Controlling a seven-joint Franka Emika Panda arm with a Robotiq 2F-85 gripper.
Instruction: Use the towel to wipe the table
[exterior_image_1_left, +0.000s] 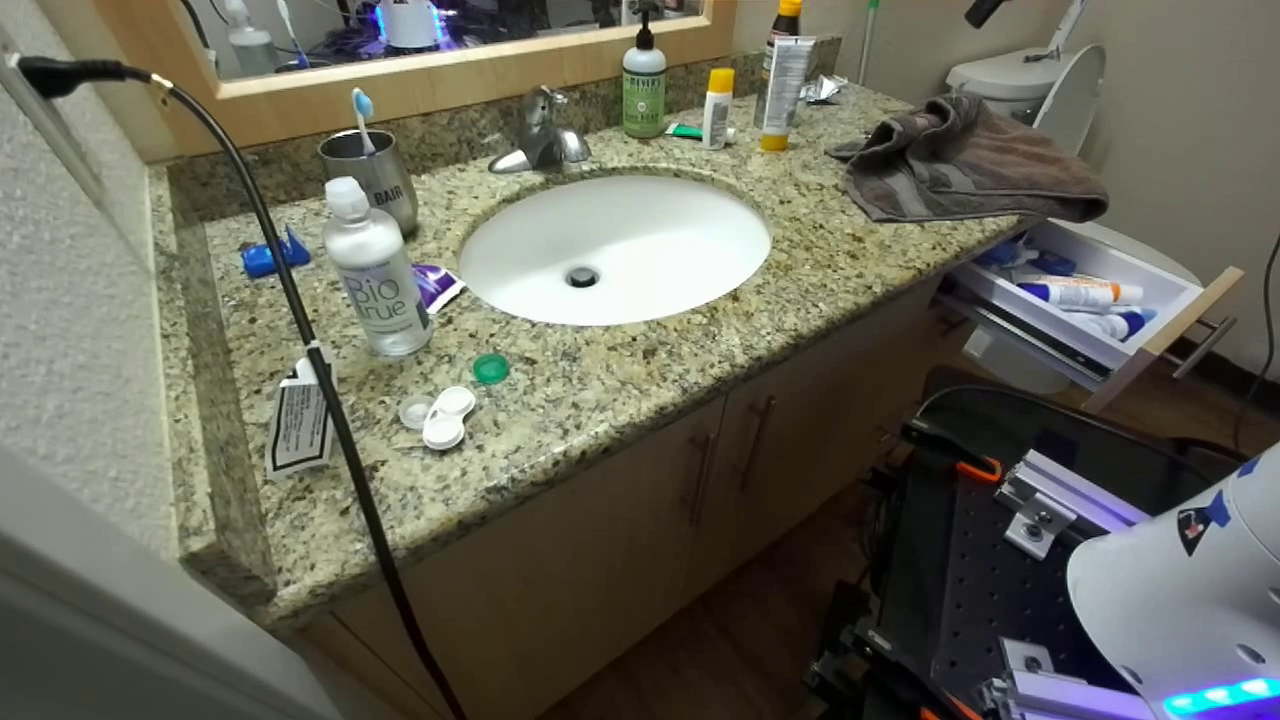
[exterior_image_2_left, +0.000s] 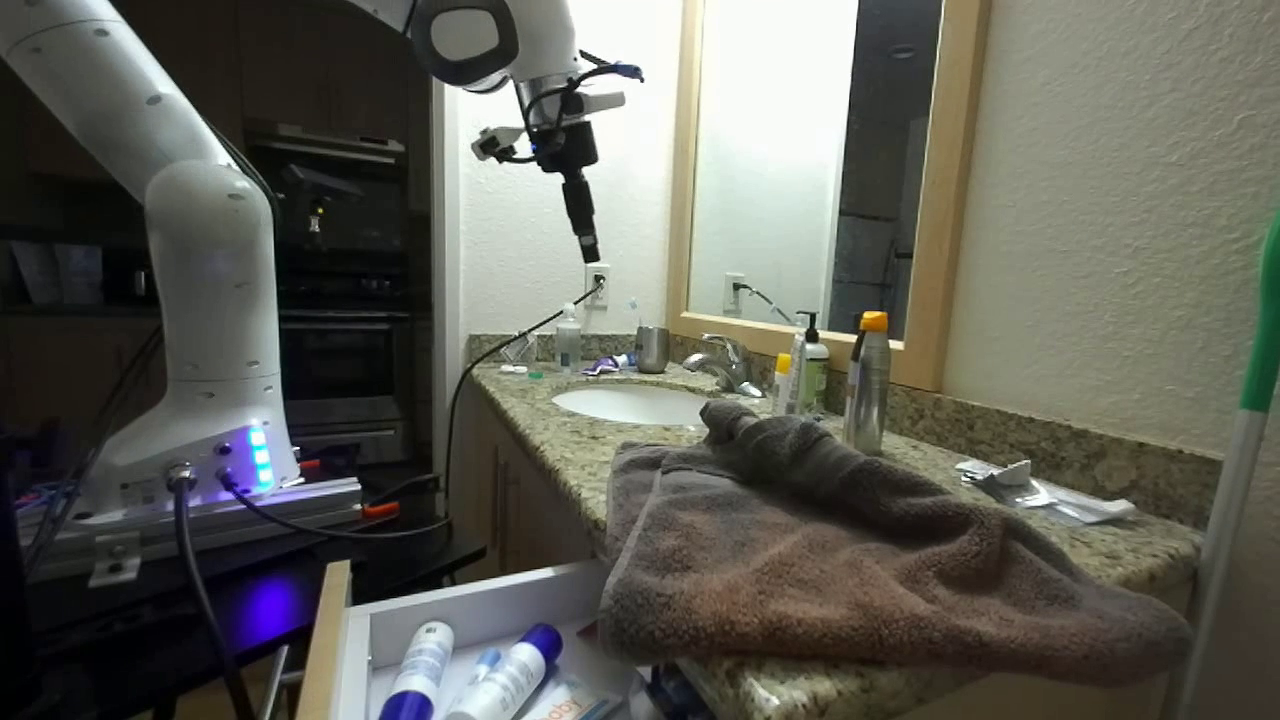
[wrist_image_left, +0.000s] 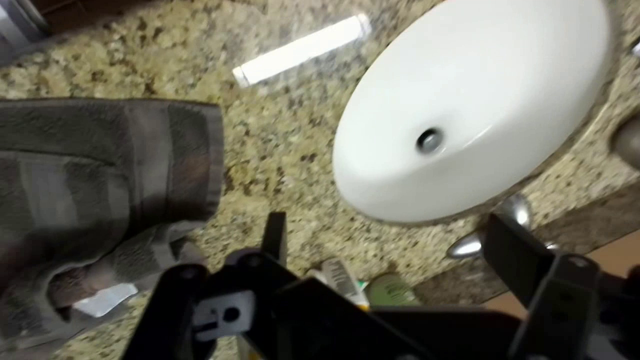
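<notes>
The towel, grey-brown and crumpled, lies on the counter's far end, partly over its edge and beside the open drawer. It shows in both exterior views (exterior_image_1_left: 960, 165) (exterior_image_2_left: 830, 550) and at the left of the wrist view (wrist_image_left: 105, 170). The table here is a speckled granite counter (exterior_image_1_left: 620, 370), also in the wrist view (wrist_image_left: 270, 150). My gripper (exterior_image_2_left: 583, 235) hangs above the counter, apart from the towel. In the wrist view its fingers (wrist_image_left: 387, 227) are spread wide with nothing between them. The gripper is out of frame in an exterior view.
A white sink (exterior_image_1_left: 610, 250) is set in the counter, with a faucet (exterior_image_1_left: 543, 135) behind it. Bottles such as the soap bottle (exterior_image_1_left: 644, 85) and solution bottle (exterior_image_1_left: 378, 280) stand around it. A black cable (exterior_image_1_left: 290, 290) crosses the left end. An open drawer (exterior_image_1_left: 1090, 290) juts out.
</notes>
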